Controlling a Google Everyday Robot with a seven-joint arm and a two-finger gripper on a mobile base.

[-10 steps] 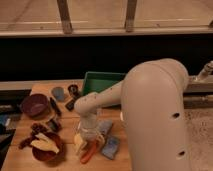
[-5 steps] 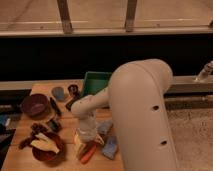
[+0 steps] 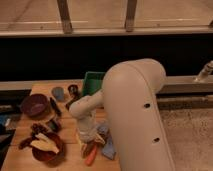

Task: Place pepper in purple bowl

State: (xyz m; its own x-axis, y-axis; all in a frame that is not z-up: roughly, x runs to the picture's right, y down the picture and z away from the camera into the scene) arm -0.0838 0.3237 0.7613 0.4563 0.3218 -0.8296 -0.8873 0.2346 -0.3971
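The orange-red pepper point(image 3: 91, 153) lies on the wooden table point(image 3: 20, 155) near the front edge, partly hidden by my arm. My gripper point(image 3: 87, 141) is low over the table, right above the pepper's upper end. Whether it touches the pepper is hidden. The dark purple bowl point(image 3: 34, 105) sits at the table's left side, well to the left of the gripper and further back. It looks empty.
A reddish-brown bowl point(image 3: 46, 146) with pale yellow pieces stands front left. A green bin point(image 3: 93, 82), a blue cup point(image 3: 58, 93) and a dark cup point(image 3: 73, 90) stand at the back. A blue cloth point(image 3: 108, 146) lies right of the pepper. My large arm link point(image 3: 135, 115) blocks the table's right side.
My arm's large link has swung left and now covers more of the table. The gripper stays low by the pepper. The pepper has turned a little, and the bowls have not moved.
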